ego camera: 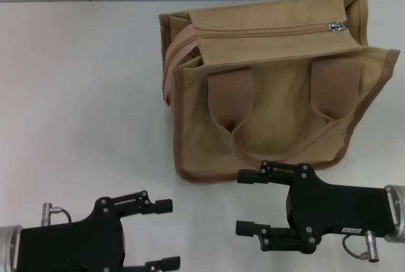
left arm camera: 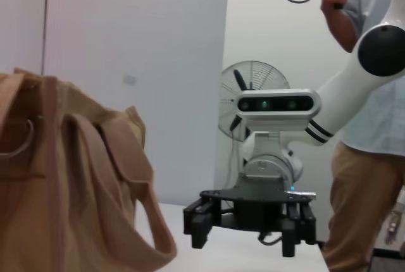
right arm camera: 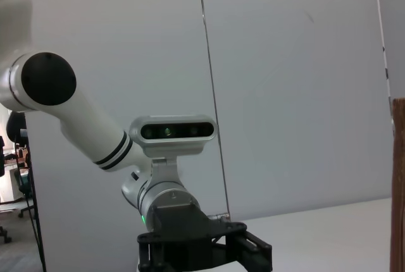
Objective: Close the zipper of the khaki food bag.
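No readable text, brand, number or sign appeared in any view. A small pale label sat on the right gripper [ego camera: 248, 202] near its wrist end in the head view, but its marks were too small to read. The khaki food bag [ego camera: 272, 88] carried no visible printing.

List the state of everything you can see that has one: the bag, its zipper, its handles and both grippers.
khaki food bag: standing on the table, top flap zipped.
zipper: closed, silver slider at the bag's right end.
handles: hanging down against the front.
left gripper: open, low over the table, clear of the bag.
right gripper: open, just in front of the bag's base.
fan: not spinning.
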